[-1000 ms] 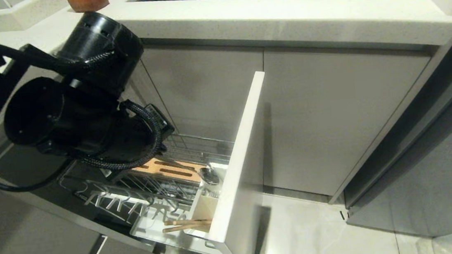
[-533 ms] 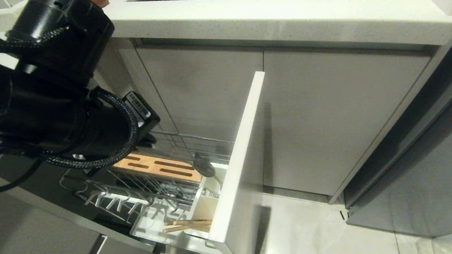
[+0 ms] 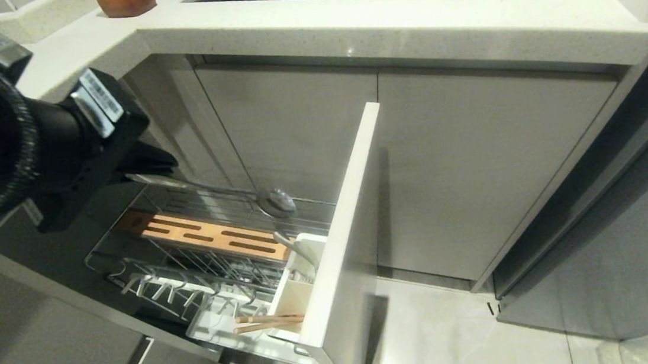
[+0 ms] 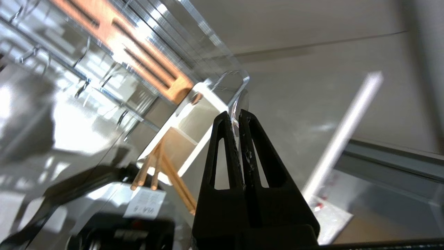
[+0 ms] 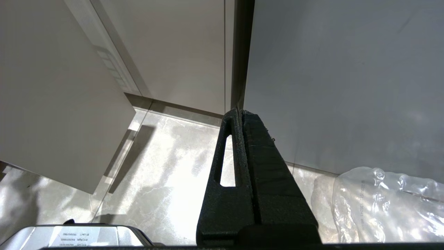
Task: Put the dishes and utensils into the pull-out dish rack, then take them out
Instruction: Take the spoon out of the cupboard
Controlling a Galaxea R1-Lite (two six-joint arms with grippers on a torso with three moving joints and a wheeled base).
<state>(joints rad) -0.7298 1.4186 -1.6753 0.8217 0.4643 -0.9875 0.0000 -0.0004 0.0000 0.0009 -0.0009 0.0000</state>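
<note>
Chopsticks [image 3: 269, 321] lie in the rack's cup [image 3: 293, 296]; apparently nothing else.

Silver spoon [image 3: 224, 190], light-wood slotted strip [image 3: 204, 235]

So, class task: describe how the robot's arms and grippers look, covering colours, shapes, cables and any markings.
The left arm is matte black and chunky, with a braided black cable looping beside it and white barcode stickers on its wrist block. The left gripper has two slim black tapering fingers, each with a long triangular cut-out. The right gripper is the same black, wedge-shaped pair with a slot-like cut-out in one finger.
</note>
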